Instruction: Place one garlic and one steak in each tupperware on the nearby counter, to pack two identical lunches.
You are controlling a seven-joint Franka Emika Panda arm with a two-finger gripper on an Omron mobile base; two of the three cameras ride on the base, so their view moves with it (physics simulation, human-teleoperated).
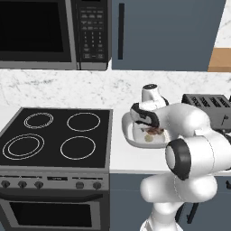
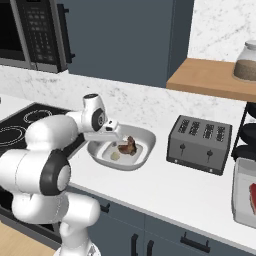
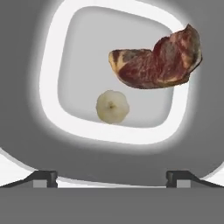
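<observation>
White tub: the oval-cornered tupperware (image 3: 48,87) sits right under the gripper (image 3: 111,177), already holding a garlic bulb (image 3: 112,106) and the lumpy reddish-brown steak (image 3: 157,61).
Gripper: jaws spread wide, nothing between them, hovering just above the tub's near rim.
Step in hand: this lunch looks packed (one bulb, one meat piece), so the release here seems done.
Second tub: the grey rectangular tupperware (image 2: 245,192) lies well off to the gripper's right, past the toaster (image 2: 200,144), with the red strip steak (image 2: 251,196) in it.
Next move: probably lift clear and fetch the other garlic for the grey tub; I cannot tell where that bulb is.
</observation>
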